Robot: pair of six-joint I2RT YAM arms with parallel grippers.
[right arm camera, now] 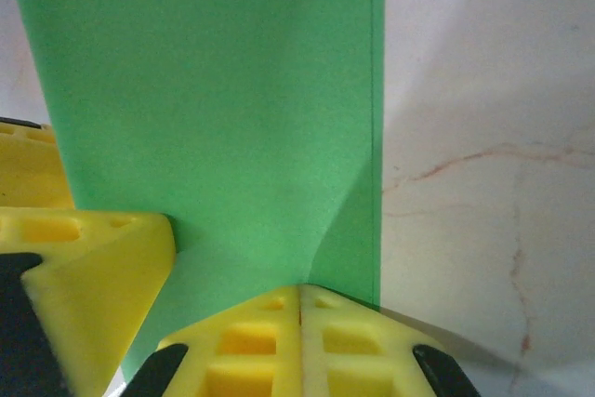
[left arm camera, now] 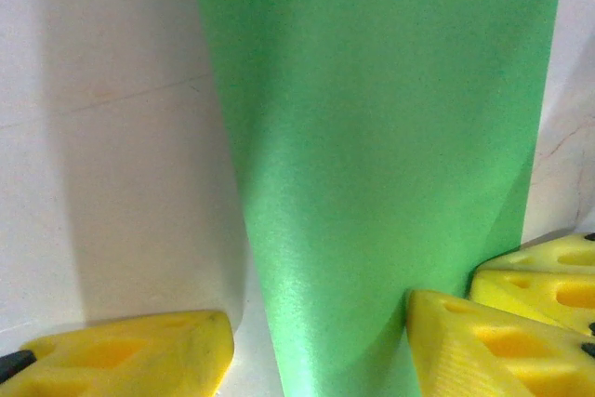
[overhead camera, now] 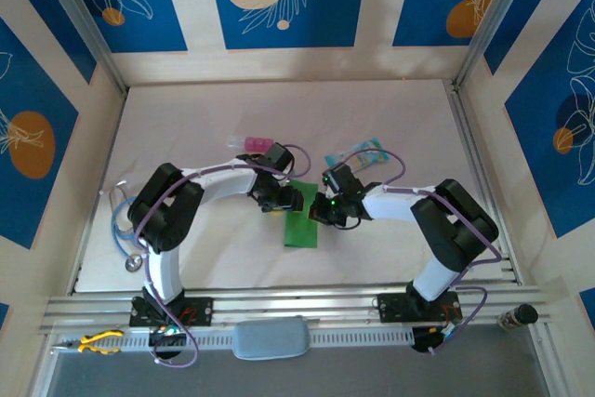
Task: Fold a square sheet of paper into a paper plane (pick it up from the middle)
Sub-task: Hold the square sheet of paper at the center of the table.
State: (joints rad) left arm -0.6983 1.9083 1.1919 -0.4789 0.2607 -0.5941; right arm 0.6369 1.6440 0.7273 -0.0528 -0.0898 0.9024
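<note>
- The green paper (overhead camera: 301, 220) lies flat on the white tabletop (overhead camera: 279, 109), in the middle, between the two arms.
- It is folded into a long, thin strip.
- The left tool (overhead camera: 276, 200) is down at the top left of the paper.
- It is open. In the left wrist view its yellow fingers (left arm camera: 130, 352) stand apart, one on each side, and the paper runs between them.
- It holds nothing.
- The right tool (overhead camera: 325, 208) is down at the right edge of the paper, close to the left tool.
- It is closed. In the right wrist view its two yellow fingertips (right arm camera: 251, 341) are pressed together right at the paper.
- I cannot tell if any paper is pinched between them. The paper's edge there looks straight.
- A small clear and pink bottle (overhead camera: 249, 142) lies farther back on the left.
- A pale blue packet (overhead camera: 358, 152) lies farther back on the right.
</note>
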